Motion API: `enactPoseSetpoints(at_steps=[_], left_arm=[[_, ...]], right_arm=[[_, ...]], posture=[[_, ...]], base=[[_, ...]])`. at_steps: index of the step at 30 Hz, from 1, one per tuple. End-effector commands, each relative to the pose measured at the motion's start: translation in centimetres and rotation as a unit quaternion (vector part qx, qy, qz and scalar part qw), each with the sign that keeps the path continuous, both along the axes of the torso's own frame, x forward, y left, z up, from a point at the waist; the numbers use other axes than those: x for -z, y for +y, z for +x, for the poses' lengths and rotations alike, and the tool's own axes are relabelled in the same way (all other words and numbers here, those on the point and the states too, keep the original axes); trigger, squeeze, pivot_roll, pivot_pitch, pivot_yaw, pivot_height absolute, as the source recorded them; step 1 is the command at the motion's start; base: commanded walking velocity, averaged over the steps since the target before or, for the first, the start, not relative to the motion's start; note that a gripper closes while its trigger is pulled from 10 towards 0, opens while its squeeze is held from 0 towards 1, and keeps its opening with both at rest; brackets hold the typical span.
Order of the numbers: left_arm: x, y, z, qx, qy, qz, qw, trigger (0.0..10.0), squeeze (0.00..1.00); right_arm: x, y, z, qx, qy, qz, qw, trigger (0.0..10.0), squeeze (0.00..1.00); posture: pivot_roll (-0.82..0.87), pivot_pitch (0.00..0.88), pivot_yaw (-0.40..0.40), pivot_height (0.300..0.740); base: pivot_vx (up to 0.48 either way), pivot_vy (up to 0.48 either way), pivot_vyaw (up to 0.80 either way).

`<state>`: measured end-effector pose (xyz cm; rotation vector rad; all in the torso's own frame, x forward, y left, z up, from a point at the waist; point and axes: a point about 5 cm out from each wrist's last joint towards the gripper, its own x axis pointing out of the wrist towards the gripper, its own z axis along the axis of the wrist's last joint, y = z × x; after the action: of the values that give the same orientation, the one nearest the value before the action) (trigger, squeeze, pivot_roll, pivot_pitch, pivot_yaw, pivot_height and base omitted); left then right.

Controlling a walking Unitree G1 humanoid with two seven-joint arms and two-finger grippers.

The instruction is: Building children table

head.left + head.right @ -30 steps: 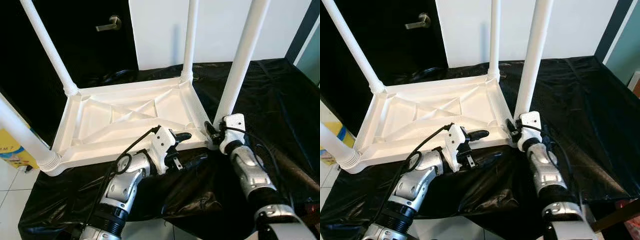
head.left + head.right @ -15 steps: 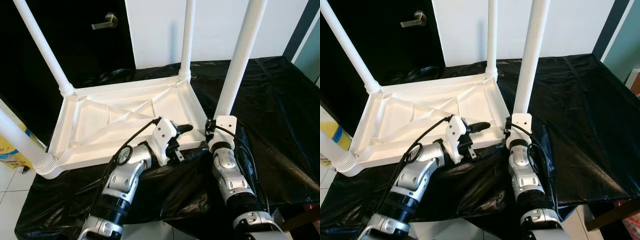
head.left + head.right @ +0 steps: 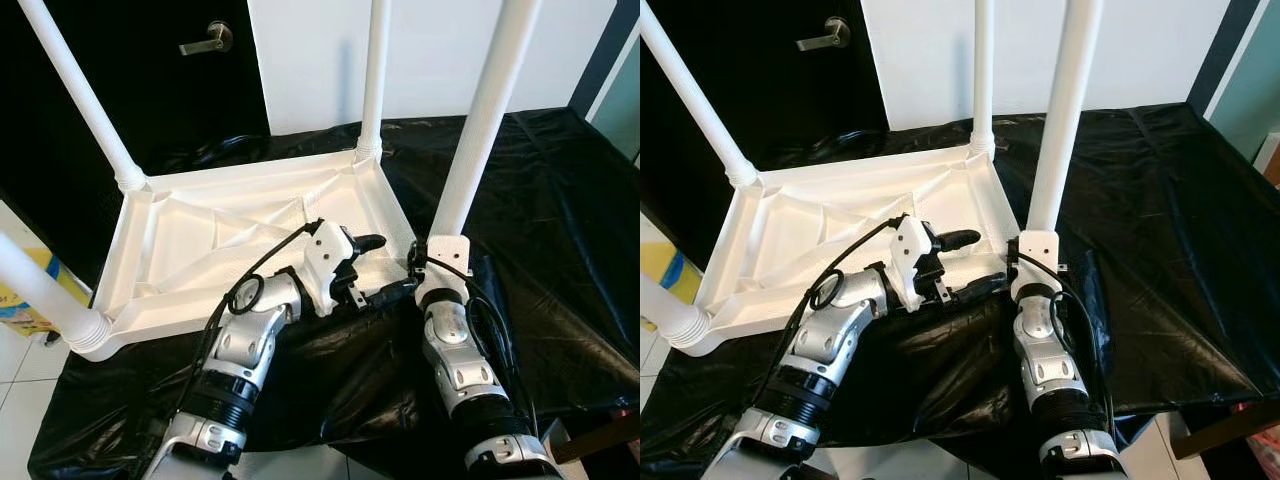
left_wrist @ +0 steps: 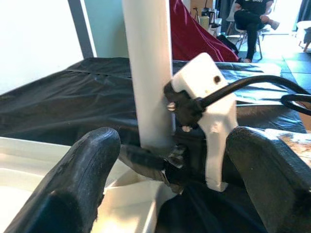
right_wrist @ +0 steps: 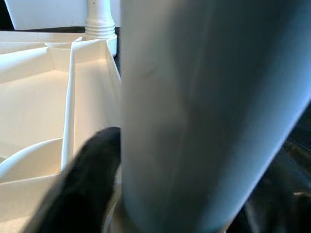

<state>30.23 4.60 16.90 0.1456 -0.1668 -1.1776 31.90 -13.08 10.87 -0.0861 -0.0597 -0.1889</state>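
Centre frame: white children's table (image 3: 240, 225) upside down on black plastic sheet (image 3: 560, 200), legs up.
Near-right leg (image 3: 478, 120): upright at table's lower-right corner, just right of centre.
Right gripper (image 5: 160, 194): at base of that leg, fingers (image 5: 82, 179) either side of it, open around it as far as visible.
Left gripper (image 3: 385, 268): at table's near rim (image 3: 300, 290), fingers (image 4: 73, 184) apart; one over the tray, one outside the rim, holding nothing.
Upper left: dark door with handle (image 3: 208, 38).
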Motion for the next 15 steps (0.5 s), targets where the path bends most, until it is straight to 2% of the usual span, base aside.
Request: enactPoseSetpoints(at_steps=[1, 5, 6, 7, 8, 15], left_arm=[[-0.1, 0.7, 0.8, -0.051, -0.003, -0.005, 0.999, 10.0, 0.0], [-0.4, 1.1, 1.4, -0.063, -0.008, -0.005, 0.998, 10.0, 0.0], [-0.5, 1.2, 1.5, -0.065, -0.009, -0.006, 0.998, 10.0, 0.0], [-0.5, 1.2, 1.5, -0.065, -0.009, -0.006, 0.998, 10.0, 0.0], [-0.6, 1.2, 1.6, -0.067, -0.01, -0.006, 0.998, 10.0, 0.0], [-0.4, 1.5, 1.2, -0.064, -0.006, -0.009, 0.998, 10.0, 0.0]], right_arm=[[-0.3, 0.3, -0.1, -0.015, -0.009, -0.008, 1.0, 10.0, 1.0], [-0.8, 0.5, -0.3, -0.038, -0.021, -0.018, 0.999, 10.0, 1.0], [-0.8, 0.7, -0.4, -0.049, -0.019, -0.018, 0.998, 10.0, 0.56], [-0.8, 0.7, -0.4, -0.049, -0.019, -0.018, 0.998, 10.0, 0.56], [-0.8, 0.7, -0.7, -0.054, -0.021, -0.019, 0.998, 10.0, 0.0], [-0.9, 0.7, -1.6, -0.089, -0.039, -0.024, 0.995, 10.0, 0.0]], posture=[[-0.14, 0.0, 0.042, 0.74], [-0.14, 0.0, 0.041, 0.74], [-0.14, 0.0, 0.043, 0.74], [-0.14, 0.0, 0.043, 0.74], [-0.14, 0.0, 0.04, 0.74], [-0.14, 0.0, 0.033, 0.74]], base=[[0.0, 0.0, 0.0], [0.0, 0.0, 0.0], [0.0, 0.0, 0.0], [0.0, 0.0, 0.0], [0.0, 0.0, 0.0], [0.0, 0.0, 0.0]])
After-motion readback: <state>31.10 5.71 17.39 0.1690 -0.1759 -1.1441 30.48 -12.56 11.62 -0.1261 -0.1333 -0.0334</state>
